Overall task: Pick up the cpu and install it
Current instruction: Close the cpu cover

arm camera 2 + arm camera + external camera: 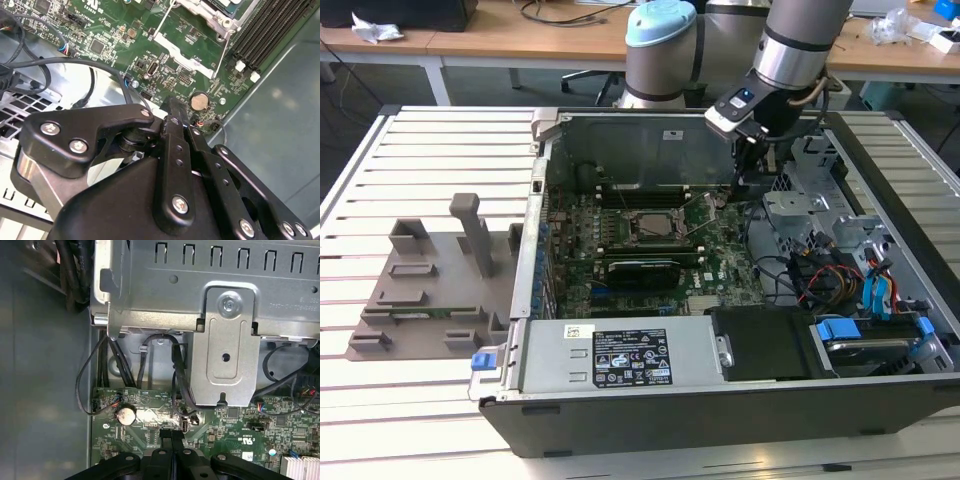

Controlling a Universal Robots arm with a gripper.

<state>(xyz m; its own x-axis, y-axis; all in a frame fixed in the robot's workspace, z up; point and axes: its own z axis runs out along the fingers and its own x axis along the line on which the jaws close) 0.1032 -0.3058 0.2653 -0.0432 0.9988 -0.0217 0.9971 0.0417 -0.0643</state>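
Slatted table (430,150), open case (720,420): gripper (167,436) pinched shut on nothing I can see, low over the edge of the board (720,255) by the drive cage (225,300); cpu (648,224) seemingly sits in the mid-board socket (623,216), frame (180,47) open, so latching remains.

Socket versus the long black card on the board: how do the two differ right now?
The socket is roughly square with a silver metal frame; the black card is a long, narrow bar, dark all over. The socket's load plate is swung open; the card shows nothing hinged up. In the exterior view the socket sits farther back, the card nearer the labelled power supply. Both sit on the green motherboard.
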